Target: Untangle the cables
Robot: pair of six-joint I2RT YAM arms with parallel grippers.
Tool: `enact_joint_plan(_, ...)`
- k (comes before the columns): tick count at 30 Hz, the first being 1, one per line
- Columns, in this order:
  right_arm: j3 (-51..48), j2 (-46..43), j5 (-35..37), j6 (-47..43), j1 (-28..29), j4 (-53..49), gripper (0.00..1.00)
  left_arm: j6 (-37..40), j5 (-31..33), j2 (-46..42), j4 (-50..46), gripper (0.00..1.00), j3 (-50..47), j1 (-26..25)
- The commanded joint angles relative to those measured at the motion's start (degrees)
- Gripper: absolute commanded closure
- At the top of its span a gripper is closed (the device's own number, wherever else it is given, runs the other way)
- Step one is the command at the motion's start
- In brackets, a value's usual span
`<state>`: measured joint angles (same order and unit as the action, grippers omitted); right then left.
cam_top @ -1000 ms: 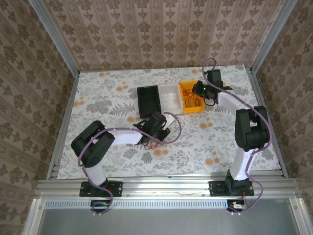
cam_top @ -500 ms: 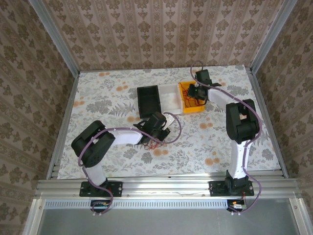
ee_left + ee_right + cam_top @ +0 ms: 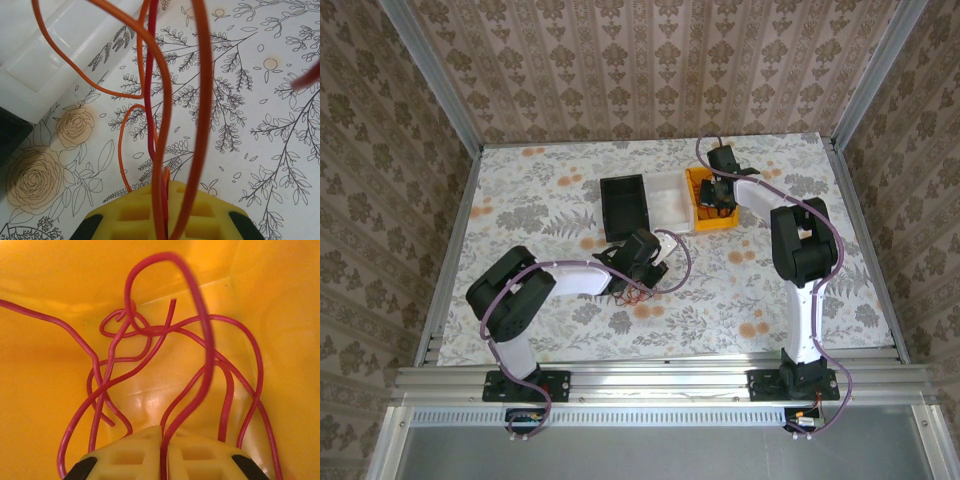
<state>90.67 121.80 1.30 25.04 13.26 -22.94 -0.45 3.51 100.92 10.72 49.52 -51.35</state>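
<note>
A few red and orange cables (image 3: 160,100) rise from between my left gripper's (image 3: 166,182) yellow fingers, which are shut on them just above the flowered table. In the top view the left gripper (image 3: 645,260) stands mid-table with a small red tangle (image 3: 633,293) lying beside it. My right gripper (image 3: 164,429) reaches down inside the yellow bin (image 3: 45,285), where several thin red cables (image 3: 150,332) lie looped on the floor. Its fingers are shut on one red strand that arches up and over. From above, the right gripper (image 3: 718,192) sits over the yellow bin (image 3: 705,222).
A white bin (image 3: 670,200) and a black bin (image 3: 625,205) stand in a row left of the yellow one. The white bin's corner (image 3: 50,55) and the black bin's edge (image 3: 7,140) lie close to the left gripper. Purple arm cable (image 3: 680,255) loops nearby.
The right arm has lowered its gripper into the yellow bin. The left arm has not moved.
</note>
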Motion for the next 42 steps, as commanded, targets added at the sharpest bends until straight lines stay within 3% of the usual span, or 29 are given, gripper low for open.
enact_joint_plan(1,0.0,0.8,-0.2,0.0,-0.5,-1.9,0.87,-1.5,0.4,0.8,-0.5,1.0,1.2,-0.1)
enact_joint_plan(13,-1.2,-7.0,-0.6,0.9,-0.6,1.0,0.72,-0.6,-0.6,0.7,-0.9,1.0,1.8,-0.1)
enact_joint_plan(21,-3.5,-11.4,1.7,1.5,-1.2,0.3,0.53,0.0,-1.8,-0.1,-1.0,1.0,1.9,-0.1)
enact_joint_plan(32,-20.2,-27.2,3.1,2.3,-1.1,9.5,0.52,2.9,-9.8,-0.9,-5.1,1.0,6.1,-0.1)
enact_joint_plan(34,-23.6,-29.8,2.0,2.7,-0.8,10.9,0.52,3.3,-11.7,-0.7,-7.2,0.84,8.2,-0.1)
enact_joint_plan(36,-27.0,-32.3,0.8,2.7,0.2,12.1,0.52,3.6,-12.3,-1.1,-8.9,0.52,9.7,0.0)
enact_joint_plan(38,-30.3,-34.4,-0.5,2.4,1.6,13.7,0.52,3.1,-12.3,-2.3,-8.7,0.31,9.7,0.4)
enact_joint_plan(39,-32.0,-35.3,-1.1,2.3,2.6,14.5,0.52,2.1,-11.4,-3.4,-7.8,0.23,9.1,0.8)
enact_joint_plan(42,-36.1,-37.4,-3.3,-0.1,5.5,16.5,0.52,-2.4,-7.0,-7.8,-3.4,0.14,5.5,3.0)
